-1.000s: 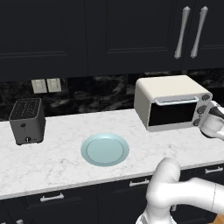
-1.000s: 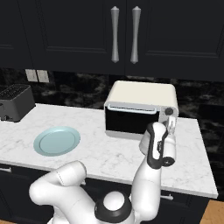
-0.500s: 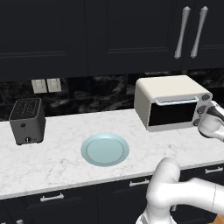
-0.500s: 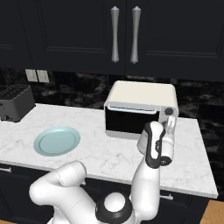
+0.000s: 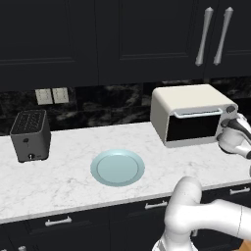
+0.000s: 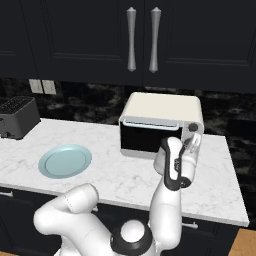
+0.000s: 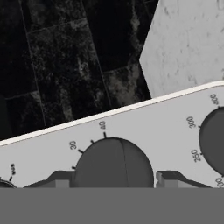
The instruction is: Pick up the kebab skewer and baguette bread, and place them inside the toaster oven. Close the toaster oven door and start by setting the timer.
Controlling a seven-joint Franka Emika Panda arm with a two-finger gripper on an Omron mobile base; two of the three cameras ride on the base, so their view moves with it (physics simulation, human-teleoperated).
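**Hand view: a dark knob sits between the two finger tips**

Hand view shows the end effector (image 7: 112, 179) right up at the side knob panel (image 7: 144, 127) of the toaster oven. A round dark knob (image 7: 113, 164) sits between the two small fingers (image 7: 57, 180), one on each side of it. The fingers are spread apart about as wide as the knob. I cannot tell if they touch it or squeeze it. Small numbers run around the knob. A second dark knob (image 7: 214, 140) peeks in at the right edge, with bigger numbers beside it. Dark stone wall (image 7: 74, 61) and a patch of the white marble table (image 7: 188, 43) show past the panel.

In the right base view, the toaster oven (image 6: 162, 122) stands on the table (image 6: 125, 175) near the back wall. The toaster oven door (image 6: 147, 137) is shut, with its silver bar along the top. The end effector (image 6: 192, 145) is up against the knobs on the oven's right side.

In the left base view, the toaster oven (image 5: 191, 115) is at the right, and the end effector (image 5: 230, 128) is by its right end. A light blue plate (image 5: 117, 167) lies on the table (image 5: 68, 171) to the left of the oven, well apart from it. A small dark slot toaster (image 5: 30, 136) stands far to the left.
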